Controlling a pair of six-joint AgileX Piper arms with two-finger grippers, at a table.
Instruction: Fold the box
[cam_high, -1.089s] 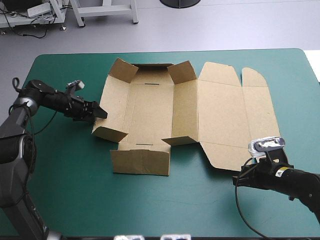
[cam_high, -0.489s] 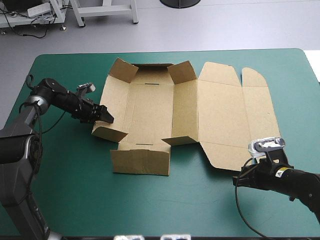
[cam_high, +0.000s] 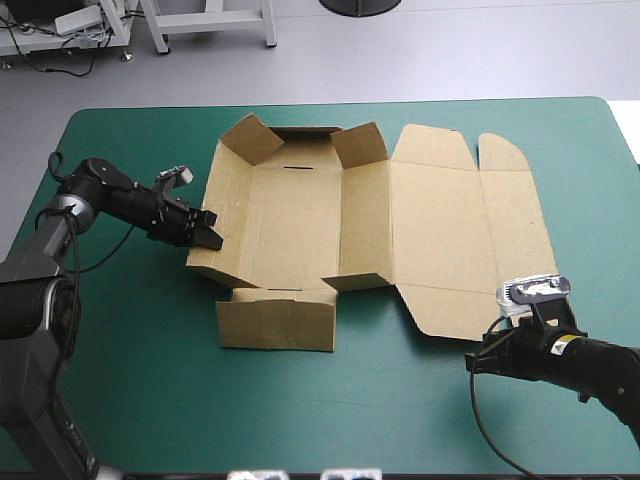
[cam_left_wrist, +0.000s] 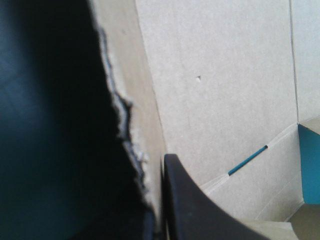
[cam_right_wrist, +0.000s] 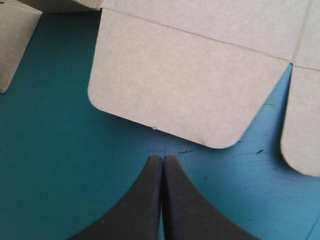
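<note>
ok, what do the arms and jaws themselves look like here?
Both are black and slim toward the wrist. The left arm has bulkier dark grey lower links; the right arm carries a small yellow label near its wrist. Jaws: two broad black curved fins each, tapering to a point.

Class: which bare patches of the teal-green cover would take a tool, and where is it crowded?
Free: the wide strip of cover between the box and the table's near edge; the far left corner. Crowded: the box's left wall, clamped in the left jaws, and its near right flap, with the shut right jaws beside it.
</note>
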